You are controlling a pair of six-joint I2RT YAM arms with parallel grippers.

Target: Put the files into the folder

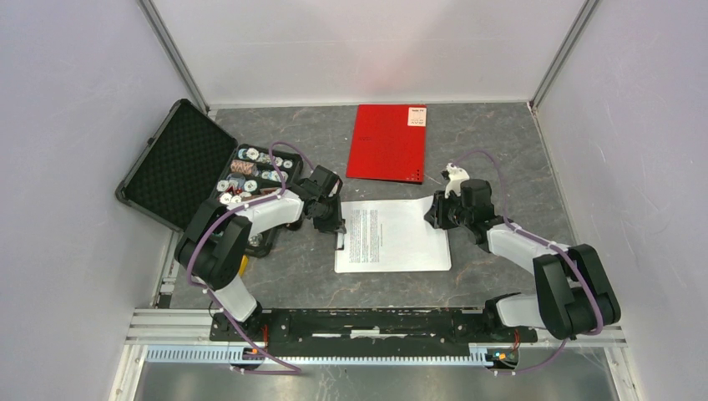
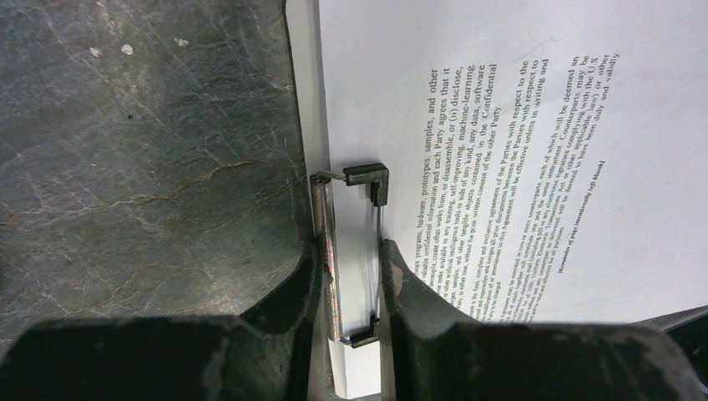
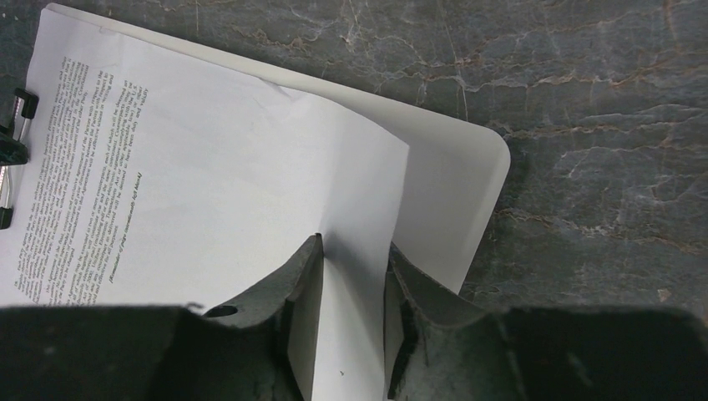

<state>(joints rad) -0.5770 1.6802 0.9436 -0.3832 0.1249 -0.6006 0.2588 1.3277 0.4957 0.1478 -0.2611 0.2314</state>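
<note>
The files (image 1: 392, 236) are white sheets with black text, lying on a white clipboard (image 3: 467, 180) at the table's middle. They also show in the left wrist view (image 2: 518, 125) and the right wrist view (image 3: 209, 167). My left gripper (image 1: 337, 227) is at the clipboard's left end. Its jaws (image 2: 351, 255) press on both sides of the metal clip (image 2: 367, 175). My right gripper (image 1: 436, 213) is at the sheets' right edge. Its jaws (image 3: 355, 251) stand apart with the lifted, curled sheet edge between them. The red folder (image 1: 388, 142) lies shut beyond the clipboard.
A black foam-lined case (image 1: 179, 163) stands open at the back left, with its tray of chips (image 1: 255, 175) next to my left arm. White walls close in the dark stone table (image 1: 501, 150) on three sides. A metal rail (image 1: 367, 322) runs along the near edge.
</note>
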